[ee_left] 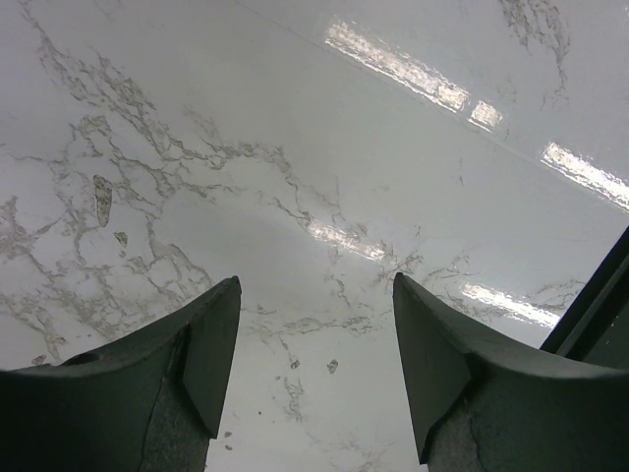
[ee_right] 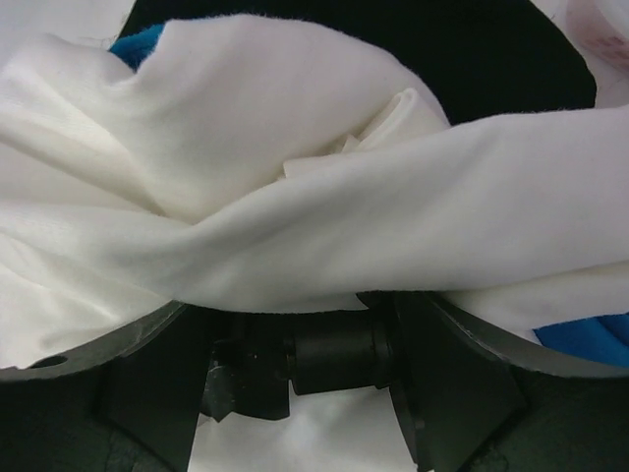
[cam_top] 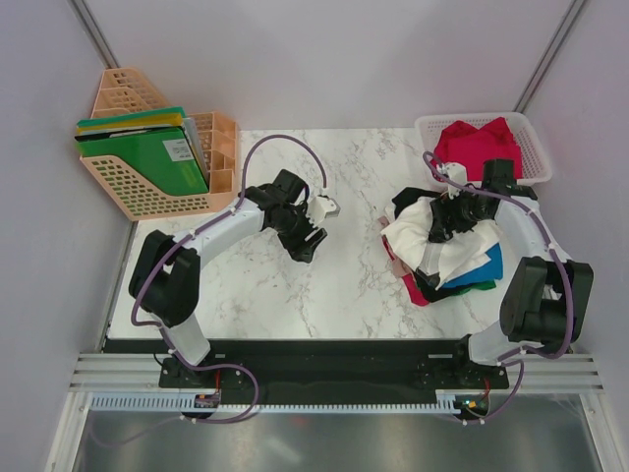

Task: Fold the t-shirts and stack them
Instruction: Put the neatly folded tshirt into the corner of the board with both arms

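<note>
1. Marble worktop (cam_top: pixel 344 295) between grey walls, seen from above. A peach file rack (cam_top: pixel 138 202) at 10 o'clock holds green folders (cam_top: pixel 147 157). A white mesh basket (cam_top: pixel 532 147) at 1 o'clock holds a red t-shirt (cam_top: pixel 477 143). At 3 o'clock lies a heap of t-shirts, the white t-shirt (cam_top: pixel 418 234) on top and the right gripper (cam_top: pixel 440 224) down on it. The left gripper (cam_top: pixel 303 241) hangs near the middle.
2. Left wrist: the left gripper (ee_left: pixel 316 280) is spread apart and empty above bare marble.
3. Right wrist: the right gripper (ee_right: pixel 300 334) has its jaws wide, and a twisted band of the white t-shirt covers their tips. A blue t-shirt (ee_right: pixel 590 339) is at 4 o'clock and a black t-shirt (ee_right: pixel 472 49) at 1 o'clock. I cannot tell whether it pinches the cloth.
</note>
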Action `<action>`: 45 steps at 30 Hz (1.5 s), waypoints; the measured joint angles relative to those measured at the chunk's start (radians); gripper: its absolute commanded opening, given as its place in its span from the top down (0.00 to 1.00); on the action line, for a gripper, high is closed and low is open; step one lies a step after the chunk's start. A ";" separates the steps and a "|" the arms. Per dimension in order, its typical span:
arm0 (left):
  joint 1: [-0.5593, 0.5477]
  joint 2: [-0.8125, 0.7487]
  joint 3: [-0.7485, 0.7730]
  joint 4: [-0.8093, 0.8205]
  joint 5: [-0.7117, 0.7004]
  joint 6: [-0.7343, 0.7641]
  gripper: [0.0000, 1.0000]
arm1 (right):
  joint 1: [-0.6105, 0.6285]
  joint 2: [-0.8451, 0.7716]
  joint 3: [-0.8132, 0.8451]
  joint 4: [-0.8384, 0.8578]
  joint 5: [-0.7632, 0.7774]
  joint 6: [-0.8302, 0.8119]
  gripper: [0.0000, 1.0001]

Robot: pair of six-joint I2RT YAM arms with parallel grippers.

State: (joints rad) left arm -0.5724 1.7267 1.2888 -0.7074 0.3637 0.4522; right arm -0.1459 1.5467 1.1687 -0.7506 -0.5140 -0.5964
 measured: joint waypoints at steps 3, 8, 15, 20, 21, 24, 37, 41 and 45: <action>0.000 0.000 0.000 0.000 0.000 0.000 0.30 | 0.000 -0.010 -0.026 0.026 0.000 -0.020 0.17; 0.000 0.000 0.000 0.001 0.000 0.000 0.30 | 0.000 -0.013 -0.055 0.067 -0.002 -0.029 0.14; 0.000 0.000 0.000 0.002 -0.008 0.000 0.30 | 0.000 -0.054 -0.038 0.020 0.002 -0.027 0.10; 0.000 0.000 0.000 0.003 -0.015 0.000 0.30 | 0.000 -0.120 0.032 -0.111 0.018 -0.024 0.08; 0.000 0.000 0.000 0.003 -0.015 0.000 0.30 | 0.000 -0.137 0.055 -0.138 0.018 -0.023 0.07; 0.000 0.000 0.000 0.004 -0.020 0.000 0.29 | 0.000 -0.179 0.137 -0.209 0.016 -0.019 0.02; 0.071 -0.276 -0.036 0.134 -0.270 -0.037 0.00 | 0.000 -0.341 0.137 -0.309 0.049 0.059 0.02; 0.110 -0.360 -0.043 0.165 -0.338 -0.047 0.00 | 0.000 -0.277 0.121 -0.268 0.098 0.134 0.02; 0.142 -0.453 -0.087 0.209 -0.373 -0.053 0.00 | 0.000 -0.196 0.121 -0.214 0.132 0.199 0.02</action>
State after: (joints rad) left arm -0.4309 1.2739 1.2015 -0.4980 -0.0097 0.3988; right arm -0.1455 1.3506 1.2896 -0.9649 -0.3820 -0.3973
